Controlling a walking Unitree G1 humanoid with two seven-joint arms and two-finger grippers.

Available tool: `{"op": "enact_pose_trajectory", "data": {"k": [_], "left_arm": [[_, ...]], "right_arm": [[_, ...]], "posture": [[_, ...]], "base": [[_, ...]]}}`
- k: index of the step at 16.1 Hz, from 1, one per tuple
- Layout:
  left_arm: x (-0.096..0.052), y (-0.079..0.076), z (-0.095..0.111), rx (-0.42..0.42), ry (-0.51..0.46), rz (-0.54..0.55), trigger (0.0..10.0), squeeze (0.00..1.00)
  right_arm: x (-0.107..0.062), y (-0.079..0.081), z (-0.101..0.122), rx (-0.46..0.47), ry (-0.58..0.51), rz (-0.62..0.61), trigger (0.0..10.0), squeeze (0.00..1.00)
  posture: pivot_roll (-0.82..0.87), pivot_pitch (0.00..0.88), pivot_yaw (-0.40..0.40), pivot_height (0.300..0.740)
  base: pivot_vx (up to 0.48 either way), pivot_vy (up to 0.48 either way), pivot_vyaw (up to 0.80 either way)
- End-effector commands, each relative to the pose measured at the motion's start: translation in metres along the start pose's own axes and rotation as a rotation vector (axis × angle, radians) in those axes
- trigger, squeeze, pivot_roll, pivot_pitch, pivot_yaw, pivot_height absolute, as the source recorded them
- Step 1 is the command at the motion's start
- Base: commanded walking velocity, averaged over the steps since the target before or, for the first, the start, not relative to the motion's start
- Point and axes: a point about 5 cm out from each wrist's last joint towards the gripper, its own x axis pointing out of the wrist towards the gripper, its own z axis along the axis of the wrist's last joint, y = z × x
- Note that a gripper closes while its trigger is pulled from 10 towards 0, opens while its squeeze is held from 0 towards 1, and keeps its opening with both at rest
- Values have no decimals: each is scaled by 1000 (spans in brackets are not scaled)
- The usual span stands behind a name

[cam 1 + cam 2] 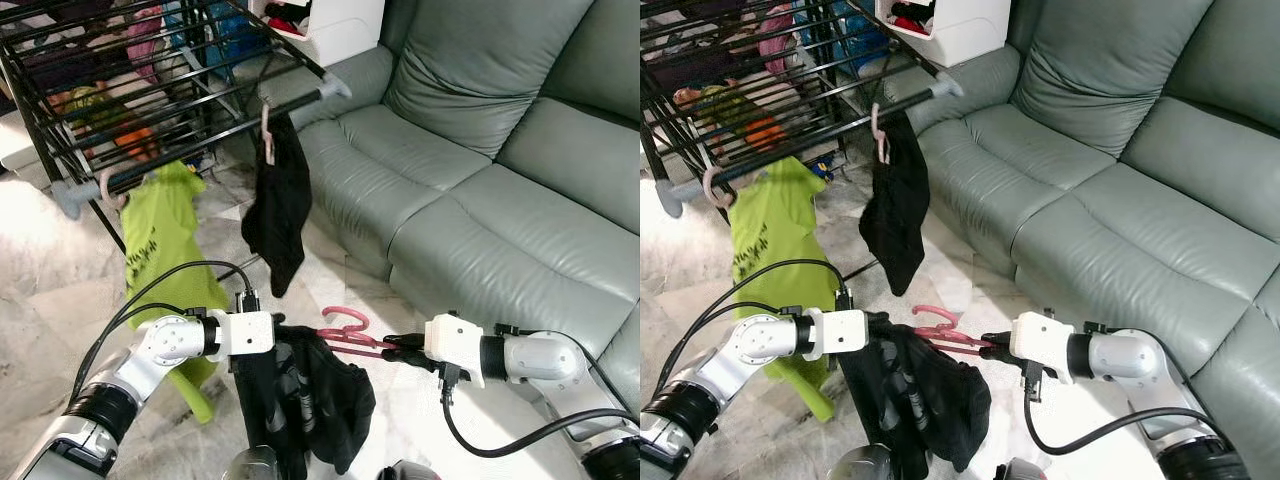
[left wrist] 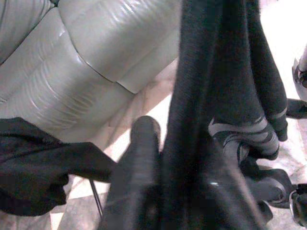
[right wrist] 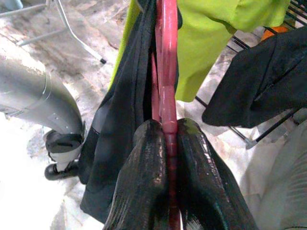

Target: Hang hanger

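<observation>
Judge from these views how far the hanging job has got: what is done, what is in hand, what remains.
Done: a black garment and a green shirt already hang on the drying rack. In hand: the right pincer is shut on the pink hanger, which carries a dark garment that the left pincer supports. Left: lift it and hook it over a rack bar.

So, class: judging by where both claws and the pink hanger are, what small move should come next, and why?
Probably lift toward the rack rail: the right claw pinches the pink hanger, the left claw supports its black garment, both hanging well below the rail.
</observation>
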Motion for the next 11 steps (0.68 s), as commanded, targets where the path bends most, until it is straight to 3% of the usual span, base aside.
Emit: {"op": "enact_pose_trajectory", "data": {"k": [1,9,10,11], "left_arm": [[0,4,1,-8,-9,-7,0,0],[2,1,3,-35,-25,-12,0,0],[2,1,3,-35,-28,-11,0,0],[3,2,3,-36,-29,-10,0,0]], "right_arm": [[6,-5,12,-58,-55,-4,10000,0],[7,-7,11,-74,-51,-20,10000,0],[8,-6,10,-58,-50,-12,10000,333],[8,-6,10,-53,-50,-12,10000,1000]], "posture": [[-15,0,40,740],[-17,0,39,740],[-17,0,39,740],[-17,0,39,740]], "base": [[0,0,0],[0,0,0],[0,0,0],[0,0,0]]}}
